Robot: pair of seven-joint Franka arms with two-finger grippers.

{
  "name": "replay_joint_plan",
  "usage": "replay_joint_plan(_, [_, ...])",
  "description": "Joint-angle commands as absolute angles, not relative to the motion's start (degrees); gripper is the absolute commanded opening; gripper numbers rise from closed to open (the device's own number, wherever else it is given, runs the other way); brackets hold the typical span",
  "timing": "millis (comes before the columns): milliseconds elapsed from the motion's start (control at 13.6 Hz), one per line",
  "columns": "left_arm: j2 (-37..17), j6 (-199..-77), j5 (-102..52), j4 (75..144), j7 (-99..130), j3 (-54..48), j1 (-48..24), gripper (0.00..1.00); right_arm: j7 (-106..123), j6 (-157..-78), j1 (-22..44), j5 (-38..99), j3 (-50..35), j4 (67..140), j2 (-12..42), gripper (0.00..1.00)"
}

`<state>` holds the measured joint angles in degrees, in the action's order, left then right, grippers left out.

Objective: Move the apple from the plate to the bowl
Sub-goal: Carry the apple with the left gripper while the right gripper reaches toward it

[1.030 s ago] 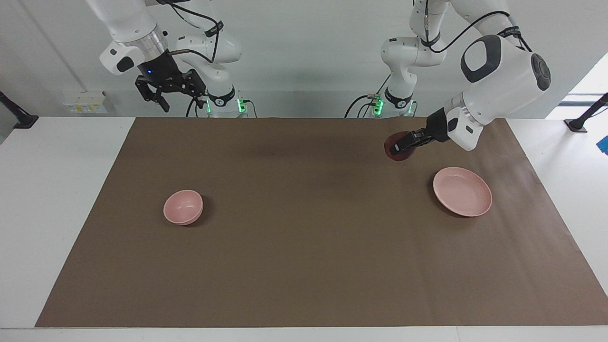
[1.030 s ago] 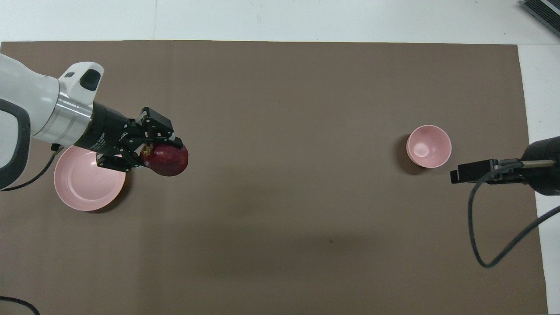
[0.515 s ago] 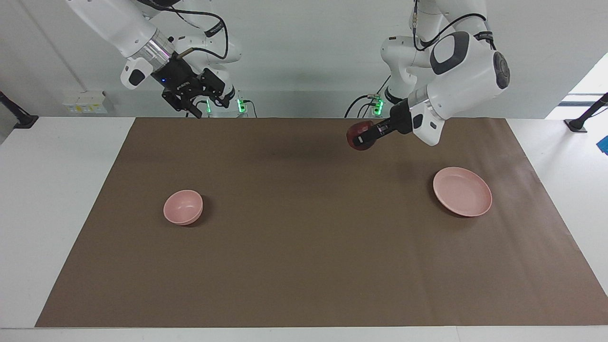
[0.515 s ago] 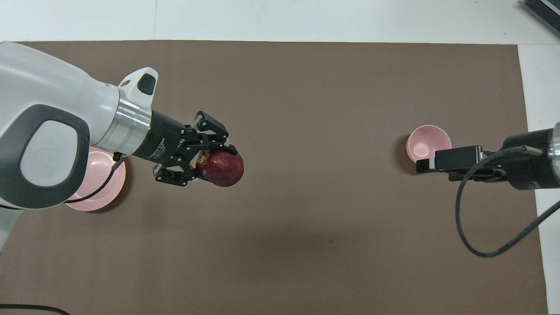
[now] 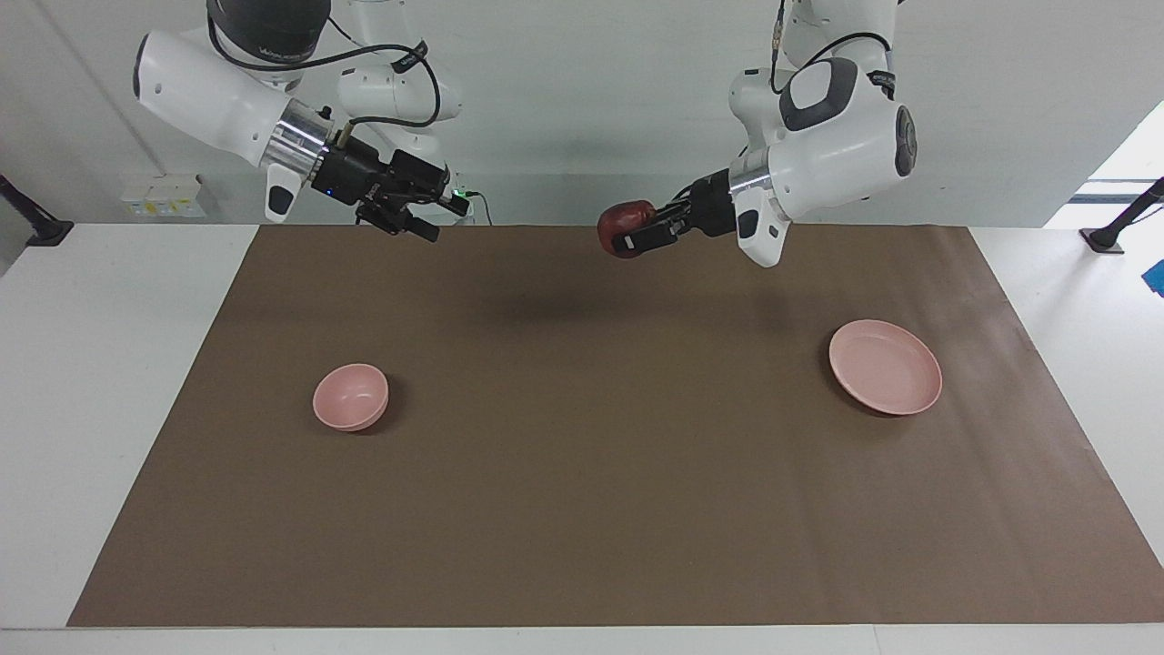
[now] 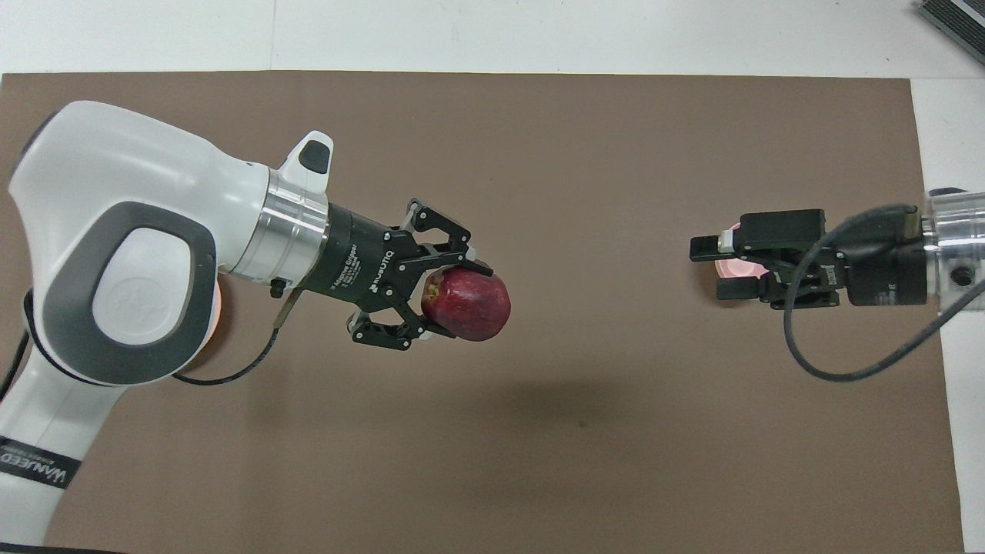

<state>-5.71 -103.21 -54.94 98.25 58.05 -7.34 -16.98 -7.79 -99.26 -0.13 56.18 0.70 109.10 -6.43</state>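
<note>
Since one sec ago the left gripper (image 5: 631, 238) went up and away from the plate (image 5: 885, 367), toward the middle of the table, with the apple (image 5: 621, 225) clamped in it; the right gripper (image 5: 420, 216) also came in from its own end. Facing view first: the apple is high in the air over the brown mat (image 5: 600, 509), well in from the mat's edge nearest to the robots, not touching anything but the fingers. Left arm slants down to its gripper. The plate lies flat on the mat at the left arm's end, with nothing on it. The bowl (image 5: 351, 397) stands at the right arm's end, nothing in it, approx. as far from the robots as the plate. Right gripper hangs in the air over the mat, well in from its edge nearest to the robots, jaws spread, holding nothing, well apart from the apple. Overhead view next: the left gripper (image 6: 469, 296) grasps the apple (image 6: 467, 304) from the stem side, one finger on each side of it; a yellowish spot shows near the stem. The big white arm covers almost all of the plate (image 6: 218, 302), only a thin pink piece shows. The right gripper (image 6: 712, 266) is released, its two fingers clearly apart, and it covers most of the bowl (image 6: 733, 266) from this angle, but the facing view shows it is high above, not touching.
</note>
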Motion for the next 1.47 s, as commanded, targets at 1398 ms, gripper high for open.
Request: replay_joint_plan(1398, [-10.46, -139.90, -87.26, 101.16, 77.78, -18.63, -24.70, 0.00, 5.35, -100.64, -0.09, 76.65, 0.53, 116.89, -3.25, 1.00])
